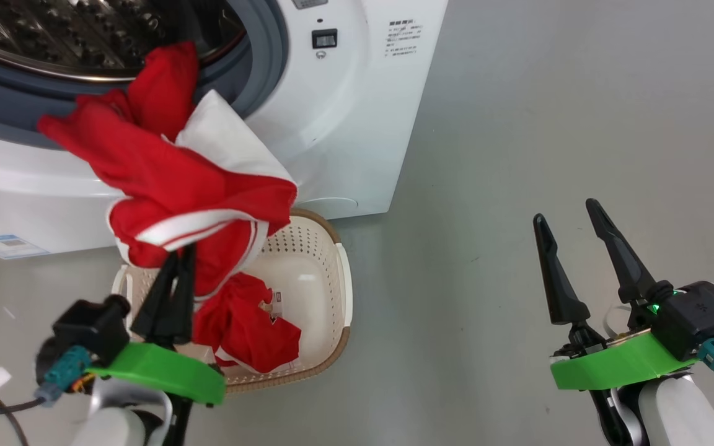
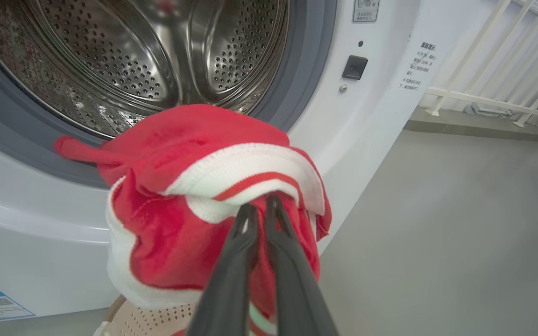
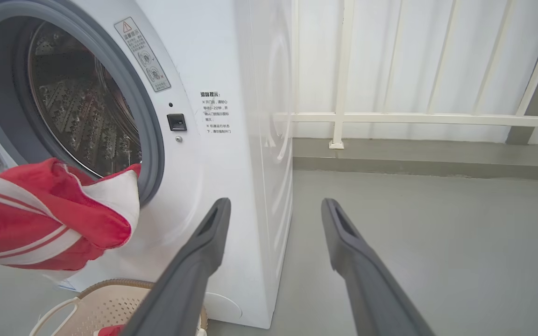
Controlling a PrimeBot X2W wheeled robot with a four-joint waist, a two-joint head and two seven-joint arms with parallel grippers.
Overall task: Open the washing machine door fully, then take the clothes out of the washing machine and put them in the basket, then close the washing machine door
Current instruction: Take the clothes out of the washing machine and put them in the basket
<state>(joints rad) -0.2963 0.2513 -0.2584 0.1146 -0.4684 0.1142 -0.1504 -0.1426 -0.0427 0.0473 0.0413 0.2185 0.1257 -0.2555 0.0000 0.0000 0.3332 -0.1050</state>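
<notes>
- Head view: left end effector [image 1: 178, 260] clamped shut on a red garment [image 1: 171, 179] trailing from the washing machine [image 1: 344, 111], above the basket [image 1: 339, 272]; another red piece [image 1: 251, 337] already lies inside. Right end effector [image 1: 566, 210] wide open, empty.
- Left wrist view: beyond the held garment the drum [image 2: 133, 60] looks empty — the drop and closing the door remain, I'd say.
- Right wrist view: basket low, left of its fingers.

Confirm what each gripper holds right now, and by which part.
Left gripper is shut on a red garment, pinching its white-and-red striped edging, above the basket. Right gripper is open and holds nothing.
</notes>
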